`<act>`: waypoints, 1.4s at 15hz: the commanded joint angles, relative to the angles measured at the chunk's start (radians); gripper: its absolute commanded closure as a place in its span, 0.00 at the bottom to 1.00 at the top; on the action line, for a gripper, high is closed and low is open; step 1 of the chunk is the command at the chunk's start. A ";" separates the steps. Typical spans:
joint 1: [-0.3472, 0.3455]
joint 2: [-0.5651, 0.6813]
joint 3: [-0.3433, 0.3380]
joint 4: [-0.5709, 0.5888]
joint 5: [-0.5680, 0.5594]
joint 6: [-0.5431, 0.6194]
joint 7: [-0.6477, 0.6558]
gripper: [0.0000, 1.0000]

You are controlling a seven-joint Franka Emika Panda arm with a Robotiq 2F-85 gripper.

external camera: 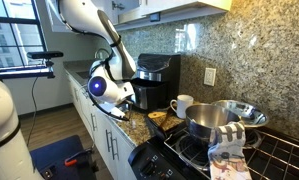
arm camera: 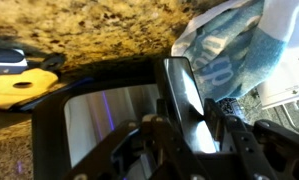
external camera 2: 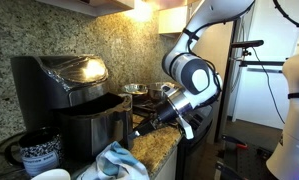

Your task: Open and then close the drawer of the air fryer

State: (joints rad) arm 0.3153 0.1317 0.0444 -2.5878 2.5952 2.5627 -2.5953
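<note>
Black and boxy, the air fryer [external camera 2: 64, 85] sits on the granite counter [external camera 2: 164, 150] at the left of an exterior view, its drawer [external camera 2: 94, 128] apparently pulled partly out. To its right the gripper [external camera 2: 144, 125] is clenched on the handle [arm camera: 187, 100], likely so the drawer slides straight. The arm [external camera 2: 194, 75] bends down from above, wrist angled toward the fryer.

White rounded arm segments [external camera 2: 214, 20], a grey disc-shaped joint cap [external camera 2: 196, 76], and a black end effector [external camera 2: 144, 125].
</note>
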 commanded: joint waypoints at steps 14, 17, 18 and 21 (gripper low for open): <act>0.105 0.098 -0.129 0.147 0.016 -0.048 -0.015 0.83; 0.119 0.117 -0.138 0.168 0.016 -0.060 -0.017 0.83; 0.121 0.120 -0.141 0.172 0.016 -0.062 -0.017 0.83; 0.129 0.122 -0.152 0.177 0.016 -0.063 -0.017 0.83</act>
State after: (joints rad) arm 0.4228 0.2164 -0.0904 -2.4585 2.5963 2.5229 -2.5962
